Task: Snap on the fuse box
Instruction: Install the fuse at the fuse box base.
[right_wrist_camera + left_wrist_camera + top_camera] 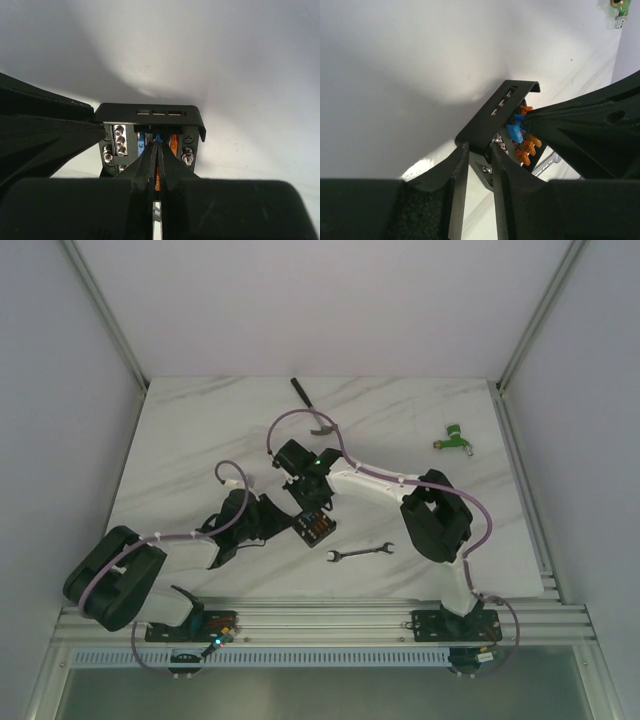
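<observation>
The fuse box lies at the middle of the table, a small black box with orange and blue fuses showing. A black slotted cover stands tilted over its far edge. My left gripper comes in from the left, its fingers closed on the box's near corner. My right gripper is shut, with its joined tips resting down on the fuse rows just below the cover. In the top view, both grippers meet over the box, left and right.
A small wrench lies just right of the box, toward the front. At the back right sits a green part, and a black-handled tool lies at the back centre. Metal rails run along the table's sides and front edge.
</observation>
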### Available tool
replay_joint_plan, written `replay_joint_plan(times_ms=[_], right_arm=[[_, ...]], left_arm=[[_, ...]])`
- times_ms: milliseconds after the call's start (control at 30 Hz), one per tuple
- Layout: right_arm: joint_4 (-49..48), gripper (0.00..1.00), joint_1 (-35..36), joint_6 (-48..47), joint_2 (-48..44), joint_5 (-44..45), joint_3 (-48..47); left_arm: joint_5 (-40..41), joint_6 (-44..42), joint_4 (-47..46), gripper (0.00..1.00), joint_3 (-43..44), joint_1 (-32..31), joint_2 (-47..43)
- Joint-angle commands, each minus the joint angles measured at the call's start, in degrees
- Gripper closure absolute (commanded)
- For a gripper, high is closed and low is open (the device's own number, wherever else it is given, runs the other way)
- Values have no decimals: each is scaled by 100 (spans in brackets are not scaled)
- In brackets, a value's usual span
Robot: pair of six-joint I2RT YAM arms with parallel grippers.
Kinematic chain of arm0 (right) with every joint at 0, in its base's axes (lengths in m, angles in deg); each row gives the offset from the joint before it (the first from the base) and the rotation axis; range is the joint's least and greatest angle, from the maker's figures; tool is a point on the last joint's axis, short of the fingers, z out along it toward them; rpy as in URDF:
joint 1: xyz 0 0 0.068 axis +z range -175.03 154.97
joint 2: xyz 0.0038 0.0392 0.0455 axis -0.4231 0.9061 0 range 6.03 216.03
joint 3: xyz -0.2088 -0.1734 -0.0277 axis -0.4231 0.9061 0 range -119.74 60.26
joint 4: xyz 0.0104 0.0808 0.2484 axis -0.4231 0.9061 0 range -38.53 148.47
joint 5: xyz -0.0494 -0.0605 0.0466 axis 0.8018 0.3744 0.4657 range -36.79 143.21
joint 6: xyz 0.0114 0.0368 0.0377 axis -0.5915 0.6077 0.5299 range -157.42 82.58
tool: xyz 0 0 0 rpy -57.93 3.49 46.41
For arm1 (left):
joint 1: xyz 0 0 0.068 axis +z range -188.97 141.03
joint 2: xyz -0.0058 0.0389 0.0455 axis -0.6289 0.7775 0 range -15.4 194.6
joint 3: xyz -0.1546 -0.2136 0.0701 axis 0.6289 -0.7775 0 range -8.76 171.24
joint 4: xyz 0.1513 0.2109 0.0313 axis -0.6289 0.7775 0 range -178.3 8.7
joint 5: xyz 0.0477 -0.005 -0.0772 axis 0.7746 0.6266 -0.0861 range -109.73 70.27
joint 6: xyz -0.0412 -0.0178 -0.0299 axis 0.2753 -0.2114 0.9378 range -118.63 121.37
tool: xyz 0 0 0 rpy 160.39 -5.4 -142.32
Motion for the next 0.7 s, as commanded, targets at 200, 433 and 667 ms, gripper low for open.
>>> replay_joint_plan(times_ms=[200,433,667], right_arm=[[-596,85,-607,-558,-751,2,367],[-1582,57,-1069,-648,-2026,-324,1251],[-2355,23,-1721,-532,-2728,-190,2592]], left_arm=[[1010,-802,1688,41,1313,10,-389],[2525,-1902,3248,12,2797,253,-29],[3067,-2518,3658,0,4328,886,1542]])
